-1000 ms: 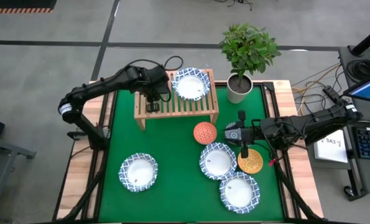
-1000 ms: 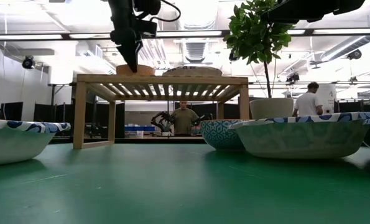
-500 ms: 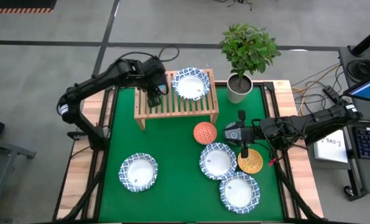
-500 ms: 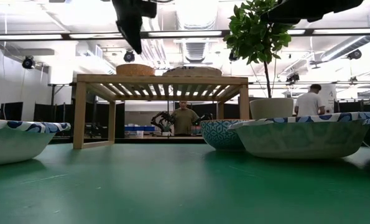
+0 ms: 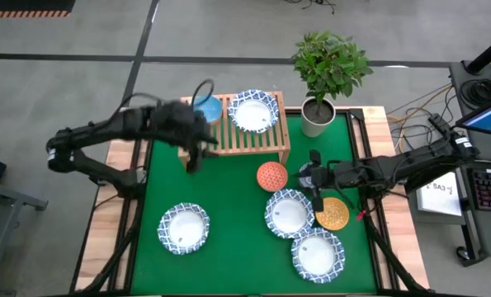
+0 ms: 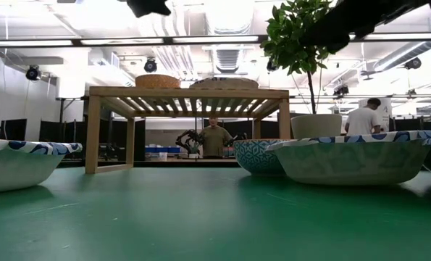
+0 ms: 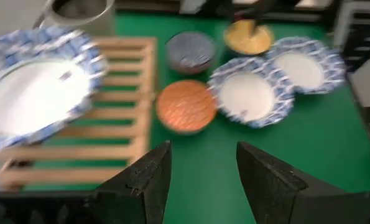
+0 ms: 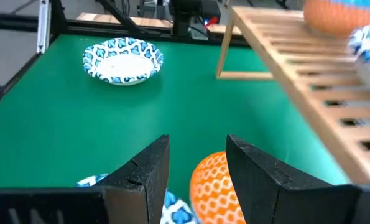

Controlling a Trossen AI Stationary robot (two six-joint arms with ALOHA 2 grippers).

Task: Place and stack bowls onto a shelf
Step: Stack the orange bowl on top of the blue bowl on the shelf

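Note:
The wooden shelf (image 5: 233, 136) stands at the table's far side. A light blue bowl (image 5: 207, 108) sits on its left end and a white, blue-rimmed bowl (image 5: 253, 111) on its right. My left gripper (image 7: 200, 168) is open and empty, above the shelf's near left corner (image 5: 194, 155). My right gripper (image 8: 197, 171) is open just right of the orange-red bowl (image 5: 271, 176), fingers pointing at it and clear of it. Three white bowls (image 5: 290, 213) (image 5: 318, 254) (image 5: 184, 228) and a golden yellow bowl (image 5: 332, 214) rest on the green mat. A blue-grey bowl (image 7: 189, 51) shows in the left wrist view.
A potted plant in a white pot (image 5: 318, 115) stands at the shelf's right end. People (image 6: 214, 138) stand in the room beyond the table. Open green mat (image 5: 228, 206) lies between the shelf and the near-left white bowl.
My left gripper has lifted off the light blue bowl at the shelf's left end. It has risen out of the low view and swung toward the table's near left. The bowl stays on the shelf beside the white one.

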